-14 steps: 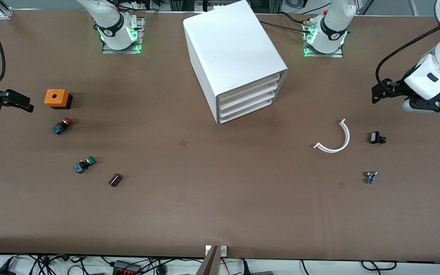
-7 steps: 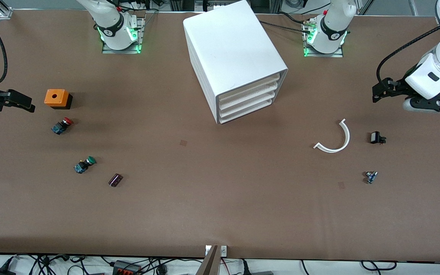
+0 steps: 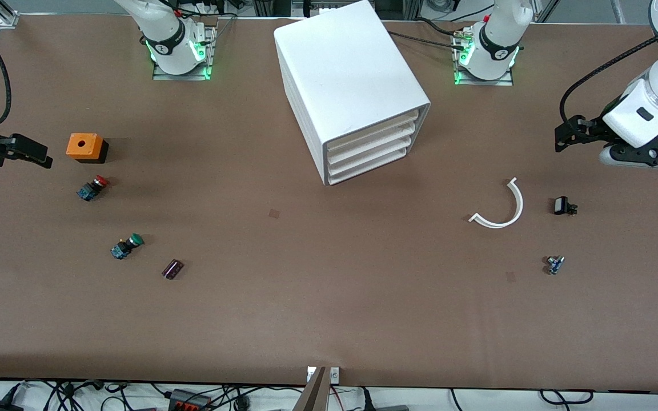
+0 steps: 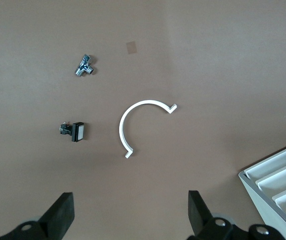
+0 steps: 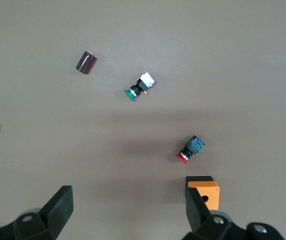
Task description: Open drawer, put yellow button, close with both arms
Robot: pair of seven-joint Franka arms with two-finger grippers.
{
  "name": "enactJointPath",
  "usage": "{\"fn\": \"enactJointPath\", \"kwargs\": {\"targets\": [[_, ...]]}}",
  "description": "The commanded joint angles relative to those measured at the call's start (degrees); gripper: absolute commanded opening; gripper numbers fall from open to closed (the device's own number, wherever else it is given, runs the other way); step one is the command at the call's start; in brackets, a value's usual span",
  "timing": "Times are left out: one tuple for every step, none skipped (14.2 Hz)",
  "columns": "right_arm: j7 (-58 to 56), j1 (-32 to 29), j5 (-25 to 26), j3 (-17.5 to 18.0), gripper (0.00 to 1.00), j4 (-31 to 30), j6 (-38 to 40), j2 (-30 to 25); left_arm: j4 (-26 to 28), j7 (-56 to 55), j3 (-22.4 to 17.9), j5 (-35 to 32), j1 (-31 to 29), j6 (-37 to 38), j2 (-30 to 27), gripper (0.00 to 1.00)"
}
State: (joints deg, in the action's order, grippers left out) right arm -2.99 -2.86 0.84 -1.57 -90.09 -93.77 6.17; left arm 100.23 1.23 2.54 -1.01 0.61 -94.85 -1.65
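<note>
The white cabinet (image 3: 349, 80) stands between the two arm bases. Its four trays face the front camera and all are pushed in; the drawer (image 3: 373, 130) is the uppermost one. The yellow button is the orange box with a hole. My left gripper (image 3: 570, 135) hangs open and empty over the table at the left arm's end, and in its wrist view (image 4: 131, 215) only bare table lies between the fingers. At the right arm's end my right gripper (image 3: 23, 152) is open and empty beside the orange box (image 3: 84, 146), as its wrist view (image 5: 127, 210) also shows.
A red-capped button (image 3: 92, 187), a green-capped button (image 3: 126, 246) and a dark cylinder (image 3: 172, 269) lie near the orange box. At the left arm's end lie a white curved piece (image 3: 503, 208), a small black part (image 3: 563, 205) and a metal fitting (image 3: 554, 264).
The left hand has drifted slightly toward the bases' side of the table. The right gripper has barely shifted. Both stay open.
</note>
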Motion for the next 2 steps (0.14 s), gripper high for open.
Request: {"fn": "enactJointPath", "kwargs": {"targets": [[-0.3,-0.1,0.7,0.4,1.0,-1.3,-0.7,-1.2,-0.9,0.5,0.0,0.8,0.0,1.3,-0.2,1.0],[-0.3,-0.1,0.7,0.4,1.0,-1.4,-0.7,-1.2,-0.9,0.4,0.0,0.8,0.0,1.3,-0.2,1.0]]}}
